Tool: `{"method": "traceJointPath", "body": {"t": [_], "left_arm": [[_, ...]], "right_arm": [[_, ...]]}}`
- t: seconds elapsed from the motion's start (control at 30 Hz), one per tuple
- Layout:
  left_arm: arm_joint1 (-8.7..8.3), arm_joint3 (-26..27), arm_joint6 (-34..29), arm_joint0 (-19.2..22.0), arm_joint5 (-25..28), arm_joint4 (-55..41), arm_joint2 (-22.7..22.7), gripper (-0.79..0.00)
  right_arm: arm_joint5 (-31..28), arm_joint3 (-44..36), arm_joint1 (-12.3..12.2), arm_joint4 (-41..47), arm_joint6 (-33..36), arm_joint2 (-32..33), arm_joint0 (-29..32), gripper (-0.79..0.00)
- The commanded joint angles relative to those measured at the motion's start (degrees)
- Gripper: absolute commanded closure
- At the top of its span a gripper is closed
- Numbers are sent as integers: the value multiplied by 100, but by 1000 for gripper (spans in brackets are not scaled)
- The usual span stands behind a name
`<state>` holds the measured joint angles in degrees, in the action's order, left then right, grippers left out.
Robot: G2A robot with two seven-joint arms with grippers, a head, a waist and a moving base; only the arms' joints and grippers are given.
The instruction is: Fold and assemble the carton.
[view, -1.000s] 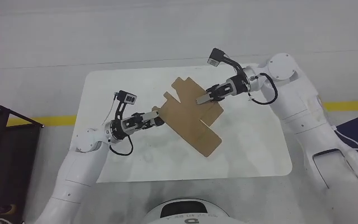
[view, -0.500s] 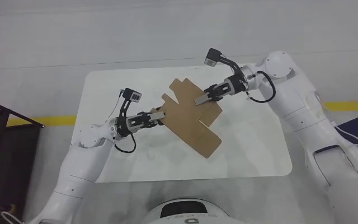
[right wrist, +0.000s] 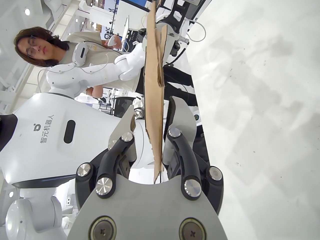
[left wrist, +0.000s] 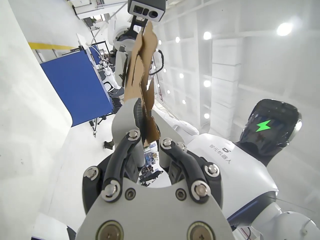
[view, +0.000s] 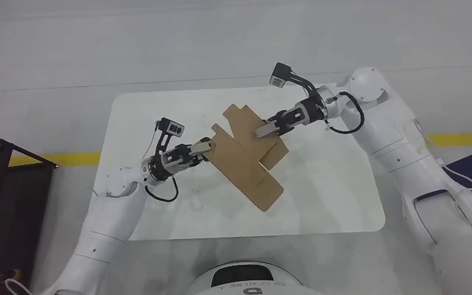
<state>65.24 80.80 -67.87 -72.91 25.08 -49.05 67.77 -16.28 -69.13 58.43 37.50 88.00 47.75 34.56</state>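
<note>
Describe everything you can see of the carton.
The carton is a brown corrugated cardboard blank, unassembled, with notched flaps and one long panel slanting toward the robot. It is spread roughly flat over the white table. The left gripper clamps one side edge; the right gripper is at the opposite side.

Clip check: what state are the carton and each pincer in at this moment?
carton, not assembled, a mostly flat blank spanning between the two arms
left pincer, shut on one edge of the carton
right pincer, at the opposite edge of the carton, open around it
</note>
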Motion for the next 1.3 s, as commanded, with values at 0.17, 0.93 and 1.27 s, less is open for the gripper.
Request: {"method": "traceJointPath", "body": {"t": [0.17,0.93,1.27], "left_arm": [[52,-102,21,-128,-246,-717,-11,0],[229,-329,-107,-16,-659,-1823,111,0],[278,-378,-127,-16,-683,-1810,173,0]], "right_arm": [[11,42,-26,182,0,126,63,-397],[2,-353,-265,-365,-9,490,574,-573],[-22,-720,-269,-678,-334,547,683,-302]]}}
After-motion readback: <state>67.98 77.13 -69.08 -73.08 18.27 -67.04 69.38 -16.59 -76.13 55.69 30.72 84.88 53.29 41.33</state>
